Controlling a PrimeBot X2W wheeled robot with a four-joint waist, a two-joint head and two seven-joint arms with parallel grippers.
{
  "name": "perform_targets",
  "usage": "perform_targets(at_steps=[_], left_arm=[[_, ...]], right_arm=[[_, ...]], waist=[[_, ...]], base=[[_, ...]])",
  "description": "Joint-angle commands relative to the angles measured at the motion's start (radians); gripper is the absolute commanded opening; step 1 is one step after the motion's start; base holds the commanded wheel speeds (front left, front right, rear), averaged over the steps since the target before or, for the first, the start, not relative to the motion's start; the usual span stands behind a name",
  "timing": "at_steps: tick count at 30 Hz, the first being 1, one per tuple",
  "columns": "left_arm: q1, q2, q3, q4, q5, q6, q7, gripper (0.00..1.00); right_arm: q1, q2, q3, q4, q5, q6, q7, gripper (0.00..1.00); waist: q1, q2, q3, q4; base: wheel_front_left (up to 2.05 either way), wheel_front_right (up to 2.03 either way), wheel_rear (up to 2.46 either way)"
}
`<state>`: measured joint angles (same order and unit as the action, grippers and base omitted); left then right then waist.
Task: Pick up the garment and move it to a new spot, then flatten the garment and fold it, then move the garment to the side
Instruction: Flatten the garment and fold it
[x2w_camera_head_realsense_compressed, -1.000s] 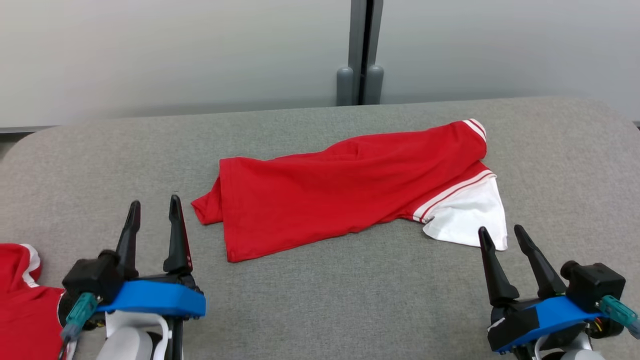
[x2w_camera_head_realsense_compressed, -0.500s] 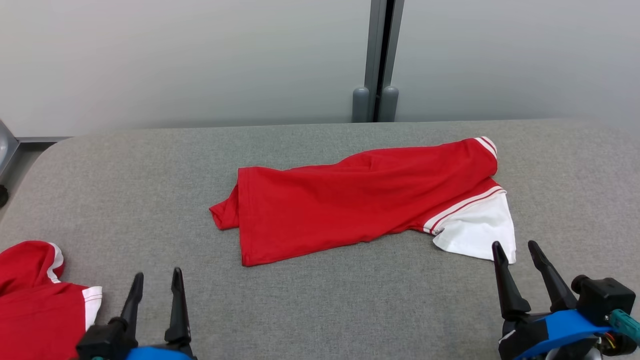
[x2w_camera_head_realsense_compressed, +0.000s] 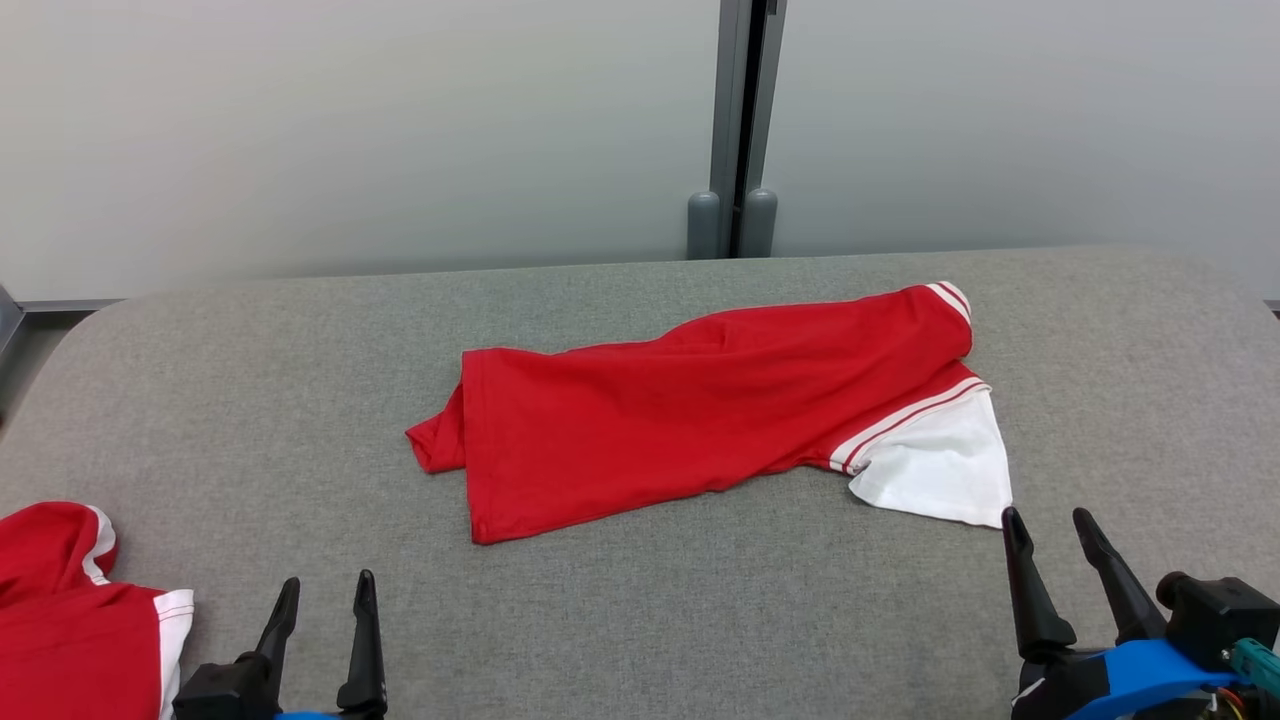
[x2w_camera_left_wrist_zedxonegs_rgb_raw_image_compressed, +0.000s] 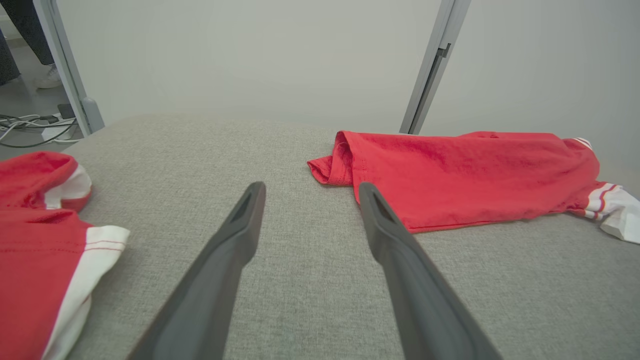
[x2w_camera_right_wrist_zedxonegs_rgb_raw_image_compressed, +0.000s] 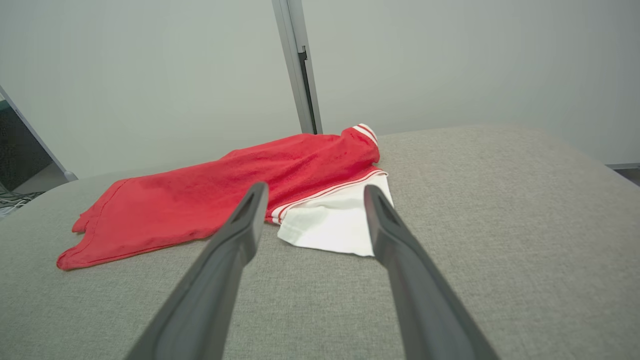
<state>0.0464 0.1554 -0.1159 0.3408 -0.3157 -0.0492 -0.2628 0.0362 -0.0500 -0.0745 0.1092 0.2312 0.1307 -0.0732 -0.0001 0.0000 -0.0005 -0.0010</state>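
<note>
The red garment (x2w_camera_head_realsense_compressed: 700, 400) lies loosely folded in the middle of the grey worktop (x2w_camera_head_realsense_compressed: 250, 400). The right tool (x2w_camera_head_realsense_compressed: 1046, 515), jaws apart and empty, sits near its white sleeve (x2w_camera_head_realsense_compressed: 935, 470). The left tool (x2w_camera_head_realsense_compressed: 328, 580), likewise spread and empty, is beside a second red garment (x2w_camera_head_realsense_compressed: 60, 620).

Left gripper (x2w_camera_head_realsense_compressed: 328, 582): two slim black tapered fingers (x2w_camera_head_realsense_compressed: 364, 645), black base (x2w_camera_head_realsense_compressed: 222, 692).
Right gripper (x2w_camera_head_realsense_compressed: 1046, 516): matching fingers; blue mount (x2w_camera_head_realsense_compressed: 1140, 670), teal plug (x2w_camera_head_realsense_compressed: 1258, 664) at 4 o'clock.

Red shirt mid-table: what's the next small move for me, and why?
Probably ease the right tool forward and down onto the white sleeve of the red shirt. Both tools are open and hold nothing. The right one's tips sit just short of that sleeve's near edge, while the left tool is farther from the shirt's hem.
</note>
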Motion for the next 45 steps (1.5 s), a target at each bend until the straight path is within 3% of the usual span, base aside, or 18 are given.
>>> perform_targets(at_steps=[1,12,22,31,45], left_arm=[[-0.017,0.006,-0.003,0.004,0.001,0.002,-0.003,1.00],[-0.057,-0.010,-0.010,0.005,0.001,0.015,0.006,1.00],[-0.199,-0.027,-0.054,0.051,0.007,0.018,0.122,1.00],[-0.304,-0.061,-0.076,0.168,-0.017,0.067,0.263,1.00],[-0.388,-0.085,-0.125,0.306,-0.021,0.087,0.304,1.00]], right_arm=[[0.009,-0.001,-0.004,0.002,-0.001,0.000,0.001,1.00],[-0.044,-0.001,-0.006,0.019,0.010,0.000,0.046,1.00],[-0.201,-0.001,-0.059,0.097,-0.014,0.000,0.210,1.00],[-0.424,-0.001,-0.080,0.346,-0.035,0.000,0.240,1.00],[-0.609,0.001,-0.094,0.745,-0.111,0.000,0.177,1.00]], waist=[[0.0001,0.0000,0.002,-0.001],[0.0001,0.0000,0.040,-0.002],[0.0001,0.0000,0.134,-0.033],[0.0001,0.0000,0.223,-0.077],[0.0001,0.0000,0.278,-0.059]], base=[[0.00,0.00,0.00],[0.00,0.00,0.00],[0.00,0.00,0.00],[0.00,0.00,0.00],[0.00,0.00,0.00]])
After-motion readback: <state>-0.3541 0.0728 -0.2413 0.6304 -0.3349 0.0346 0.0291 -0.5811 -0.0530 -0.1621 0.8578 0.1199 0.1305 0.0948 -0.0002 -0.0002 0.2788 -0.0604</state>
